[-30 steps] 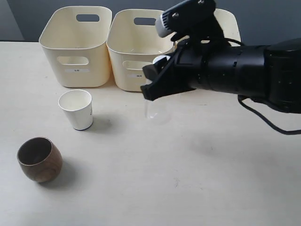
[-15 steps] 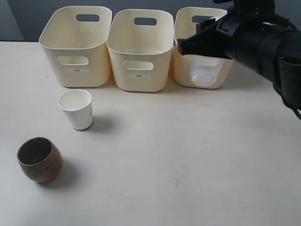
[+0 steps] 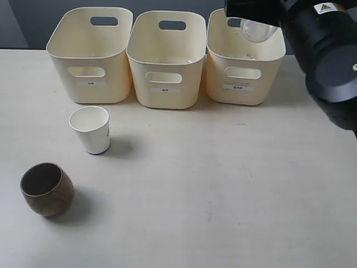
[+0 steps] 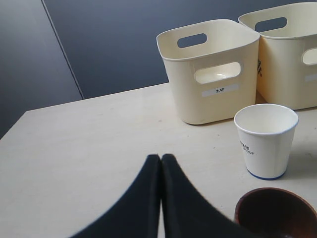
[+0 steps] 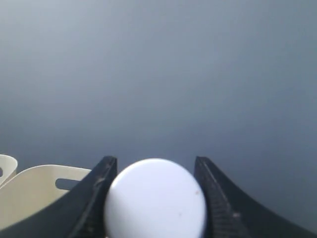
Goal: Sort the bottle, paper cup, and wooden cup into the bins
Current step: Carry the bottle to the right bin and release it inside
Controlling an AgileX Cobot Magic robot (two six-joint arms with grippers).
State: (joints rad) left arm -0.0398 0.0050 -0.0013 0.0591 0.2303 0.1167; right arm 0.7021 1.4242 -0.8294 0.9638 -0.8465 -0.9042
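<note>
We record the bottle (image 3: 257, 29), clamped in the right gripper (image 5: 153, 166), now carried over the rightmost bin (image 3: 245, 95), ready for dropping; left gripper (image 4: 161, 166) jaws together.

Table (image 3: 223, 212): flat top, pale cream, matte, with faint grain. A few small dark specks (image 3: 210, 213) lie on the table near its middle.

Wall (image 3: 39, 22): plain, dark blue-grey, standing directly behind the table's far edge.

Seam (image 4: 62, 49): in the left wrist view, a straight slanted line in the wall that rises from the table's far edge. The wall panel (image 4: 22, 64) on one side of the seam is greyer than the bluish panel on the other side.
</note>
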